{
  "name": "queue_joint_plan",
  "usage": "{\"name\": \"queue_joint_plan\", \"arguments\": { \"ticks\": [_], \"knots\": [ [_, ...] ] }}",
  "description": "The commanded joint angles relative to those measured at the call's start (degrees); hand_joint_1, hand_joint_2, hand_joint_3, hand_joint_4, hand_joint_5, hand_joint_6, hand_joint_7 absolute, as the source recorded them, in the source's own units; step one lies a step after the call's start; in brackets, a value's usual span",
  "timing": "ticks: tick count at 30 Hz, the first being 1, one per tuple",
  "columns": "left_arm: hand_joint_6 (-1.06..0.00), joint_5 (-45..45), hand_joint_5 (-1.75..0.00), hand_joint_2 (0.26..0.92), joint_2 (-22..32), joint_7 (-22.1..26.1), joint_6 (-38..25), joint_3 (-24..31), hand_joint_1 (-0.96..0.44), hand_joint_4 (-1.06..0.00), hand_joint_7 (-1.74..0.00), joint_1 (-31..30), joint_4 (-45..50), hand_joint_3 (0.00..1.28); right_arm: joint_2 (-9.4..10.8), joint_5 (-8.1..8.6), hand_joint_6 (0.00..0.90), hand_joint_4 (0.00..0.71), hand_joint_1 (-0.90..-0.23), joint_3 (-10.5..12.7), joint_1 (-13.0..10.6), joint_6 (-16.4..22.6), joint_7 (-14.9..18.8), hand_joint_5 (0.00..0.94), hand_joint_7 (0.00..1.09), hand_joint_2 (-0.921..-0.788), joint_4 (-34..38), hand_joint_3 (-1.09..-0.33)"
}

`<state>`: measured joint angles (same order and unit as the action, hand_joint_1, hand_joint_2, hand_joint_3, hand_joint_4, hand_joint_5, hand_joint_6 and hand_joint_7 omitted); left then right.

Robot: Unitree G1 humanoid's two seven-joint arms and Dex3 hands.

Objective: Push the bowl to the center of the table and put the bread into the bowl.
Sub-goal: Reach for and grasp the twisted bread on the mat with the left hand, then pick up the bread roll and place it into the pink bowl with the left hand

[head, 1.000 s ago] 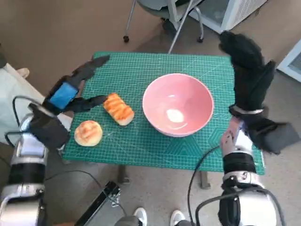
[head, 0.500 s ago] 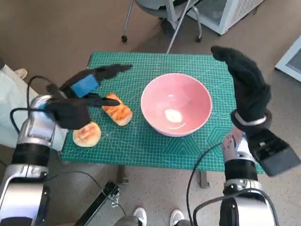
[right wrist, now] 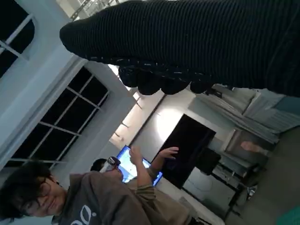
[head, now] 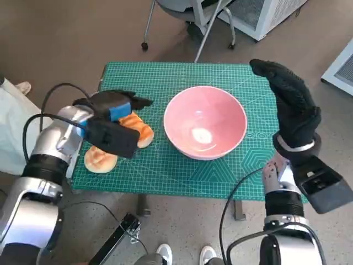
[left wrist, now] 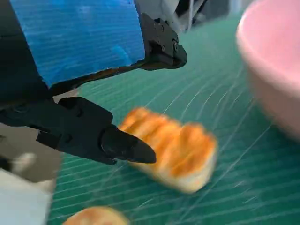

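Green mat | long bread lies diagonally, beside bowl

I can read no text, label, brand or number in any view. The green cutting mat carries only pale ruled grid lines, without legible figures. In the right wrist view, the person's grey sweatshirt bears pale rounded marks on the chest, too cut off and blurred for me to read as letters.
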<state>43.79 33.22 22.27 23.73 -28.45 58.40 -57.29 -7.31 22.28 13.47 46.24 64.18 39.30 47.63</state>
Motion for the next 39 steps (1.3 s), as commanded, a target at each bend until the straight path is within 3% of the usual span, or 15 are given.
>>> {"name": "queue_joint_plan", "arguments": {
  "ticks": [1, 9, 18, 20, 24, 25, 26, 27, 28, 31, 36, 39],
  "knots": [
    [-0.37, 1.5, 0.0, 0.811, -1.8, 1.4, -2.3, -2.3, -0.08, -0.27, -0.04, 2.4, -2.7, 0.0, -0.1, 0.02, 0.024, 0.319, -0.623, -0.3, -1.5, -0.8, -0.5, 0.001, 0.83, -0.921, -0.2, -0.732],
    [-0.4, 4.3, 0.0, 0.798, -5.6, 2.5, -8.3, -6.3, -0.11, -0.26, -0.05, 3.4, -8.0, 0.0, 0.3, -0.14, 0.024, 0.319, -0.627, -0.7, -1.8, -1.5, -1.1, 0.001, 0.83, -0.921, -0.6, -0.73],
    [-0.46, 6.5, -0.02, 0.791, -7.8, -2.8, -8.0, -10.2, -0.11, -0.31, -0.06, 2.5, -12.5, 0.0, 0.5, -0.51, 0.023, 0.319, -0.627, -1.2, -2.7, -2.0, -2.0, 0.0, 0.83, -0.921, -1.7, -0.73],
    [-0.5, 7.0, -0.03, 0.794, -7.7, -5.4, -6.3, -11.0, -0.1, -0.35, -0.07, 2.1, -13.1, 0.0, 0.6, -0.48, 0.023, 0.318, -0.627, -1.3, -2.8, -2.0, -2.1, 0.0, 0.83, -0.921, -1.8, -0.73],
    [-0.67, 6.6, -0.1, 0.837, -7.0, -10.1, -1.5, -11.4, -0.08, -0.59, -0.12, 1.9, -14.2, 0.02, 0.7, -0.56, 0.023, 0.318, -0.627, -1.3, -3.0, -1.9, -2.3, 0.0, 0.83, -0.921, -1.9, -0.73],
    [-0.66, 6.4, -0.13, 0.854, -6.8, -10.9, -0.5, -11.4, -0.14, -0.64, -0.35, 2.0, -14.5, 0.04, 0.7, -0.62, 0.024, 0.318, -0.627, -1.4, -3.0, -1.9, -2.4, 0.0, 0.83, -0.921, -1.9, -0.73],
    [-0.63, 6.1, -0.23, 0.878, -6.5, -11.9, 0.9, -11.2, -0.21, -0.69, -0.71, 2.1, -14.6, 0.09, 0.7, -0.6, 0.024, 0.319, -0.627, -1.4, -3.0, -2.0, -2.4, 0.0, 0.83, -0.921, -1.9, -0.73],
    [-0.62, 5.9, -0.59, 0.894, -6.2, -12.6, 1.8, -11.2, -0.14, -0.66, -0.89, 2.2, -14.8, 0.1, 0.7, -0.57, 0.025, 0.319, -0.627, -1.4, -3.1, -2.0, -2.5, 0.001, 0.84, -0.921, -1.9, -0.73],
    [-0.61, 5.6, -0.82, 0.903, -5.8, -13.4, 3.1, -10.9, -0.09, -0.64, -1.01, 2.3, -15.0, 0.11, 0.7, -0.48, 0.026, 0.32, -0.627, -1.4, -3.2, -2.0, -2.4, 0.001, 0.84, -0.921, -1.9, -0.73],
    [-0.62, 4.1, -1.11, 0.914, -4.7, -14.2, 5.8, -9.6, -0.03, -0.64, -1.11, 2.9, -15.3, 0.1, 0.7, -0.36, 0.025, 0.322, -0.628, -1.5, -3.2, -2.0, -2.4, 0.002, 0.84, -0.921, -1.9, -0.73],
    [-0.64, 0.8, -1.21, 0.919, -3.1, -12.1, 7.5, -6.5, 0.0, -0.62, -1.16, 4.8, -15.4, 0.09, 0.9, 0.05, 0.022, 0.323, -0.63, -1.5, -3.2, -2.1, -2.2, 0.002, 0.84, -0.921, -1.6, -0.73],
    [-0.64, -1.0, -1.18, 0.92, -1.9, -11.4, 7.6, -4.5, 0.0, -0.61, -1.21, 6.4, -14.6, 0.1, 1.0, 0.36, 0.018, 0.323, -0.63, -1.5, -3.4, -2.2, -2.0, 0.002, 0.85, -0.921, -1.7, -0.73]
  ]
}}
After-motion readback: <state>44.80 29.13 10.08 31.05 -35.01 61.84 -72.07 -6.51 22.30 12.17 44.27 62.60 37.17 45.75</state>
